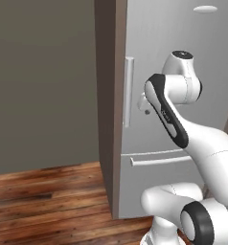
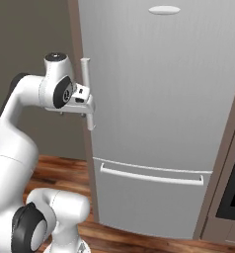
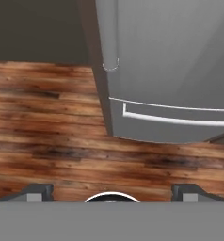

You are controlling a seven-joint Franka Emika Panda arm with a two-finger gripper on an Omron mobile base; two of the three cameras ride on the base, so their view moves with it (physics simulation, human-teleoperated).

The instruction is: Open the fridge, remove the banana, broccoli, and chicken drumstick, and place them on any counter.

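Silver-grey fridge [image 2: 159,99] standing closed against dark brown wall panel [image 1: 105,95], door bearing no legible lettering, vertical bar handle [image 2: 87,94] sitting just beside gripper [image 3: 112,190], jaws standing wide apart and gripping nothing, wooden plank floor [image 3: 48,136] running beneath, bottom drawer handle [image 2: 151,177] lying horizontal.

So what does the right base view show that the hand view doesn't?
Right base view alone: the whole tall silver-grey fridge door with the oval badge at its top, the white arm's end effector at the vertical bar handle, and a dark oven front at the right edge.
Hand view alone: the two dark fingertips set wide apart, over a broad stretch of wooden plank floor.
Both: the closed fridge, the handle's lower end, and the bottom drawer's horizontal handle.
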